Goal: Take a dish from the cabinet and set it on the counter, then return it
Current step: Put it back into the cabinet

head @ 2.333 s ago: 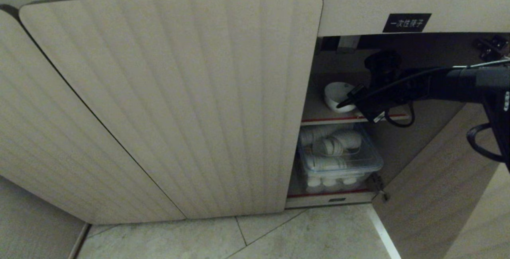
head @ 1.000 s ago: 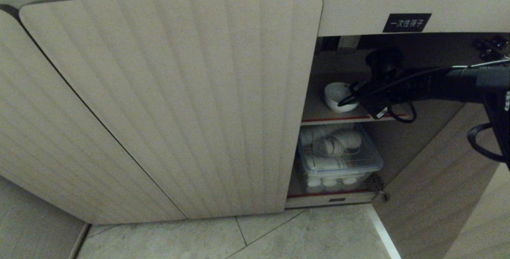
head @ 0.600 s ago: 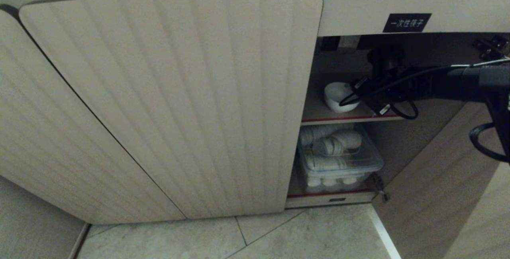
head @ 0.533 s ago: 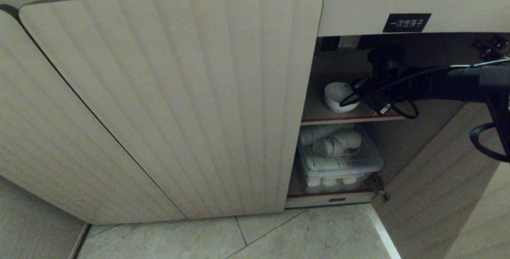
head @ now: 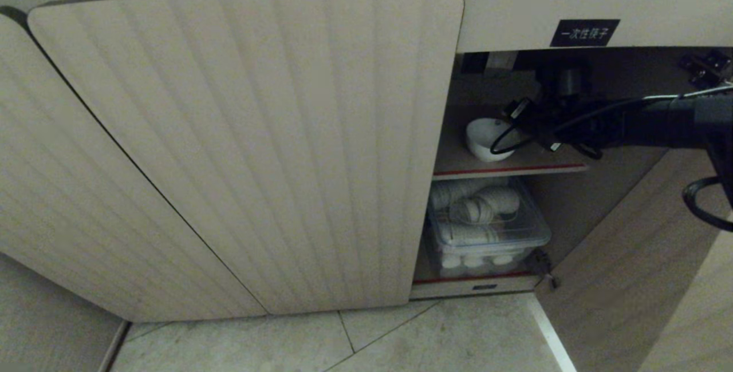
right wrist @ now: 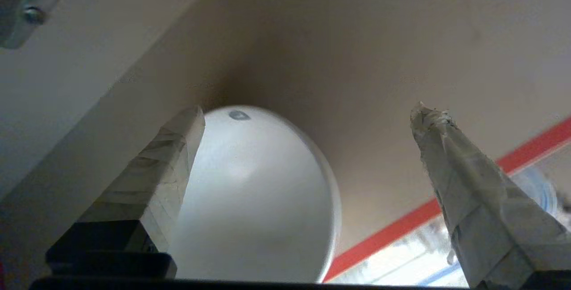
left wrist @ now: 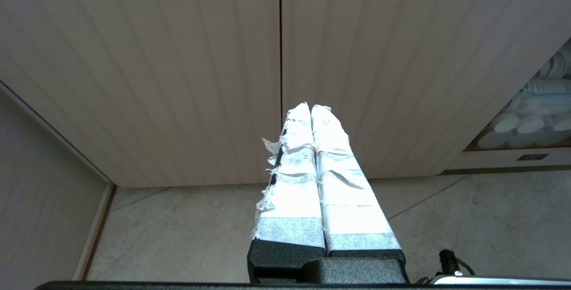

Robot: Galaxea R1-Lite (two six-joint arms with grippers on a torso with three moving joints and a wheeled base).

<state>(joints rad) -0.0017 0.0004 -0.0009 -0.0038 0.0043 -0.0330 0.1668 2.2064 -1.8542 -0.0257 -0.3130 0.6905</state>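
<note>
The dish [head: 483, 138], a small white bowl, sits on the upper red-edged shelf [head: 538, 169] inside the cabinet [head: 257, 149], whose right-hand door is swung open. My right gripper [head: 509, 123] reaches into that opening from the right and is level with the bowl. In the right wrist view the dish [right wrist: 254, 192] lies between the taped fingers of my right gripper [right wrist: 308, 118]. The jaws stand wide open, one finger [right wrist: 178, 147] close by the rim and the other well clear. My left gripper [left wrist: 311, 109] is shut and empty, low in front of the closed doors. The counter is out of view.
A clear plastic bin of stacked white cups [head: 487, 229] fills the lower shelf. The open door panel [head: 630, 280] stands to the right of the opening, with a hinge [head: 707, 66] at its upper corner. A black label [head: 584, 32] sits above. Tiled floor [head: 401, 337] lies below.
My right gripper has risen a little inside the cabinet and its wrist has rolled, still open. The dish has stayed on the shelf. The left arm has not moved.
</note>
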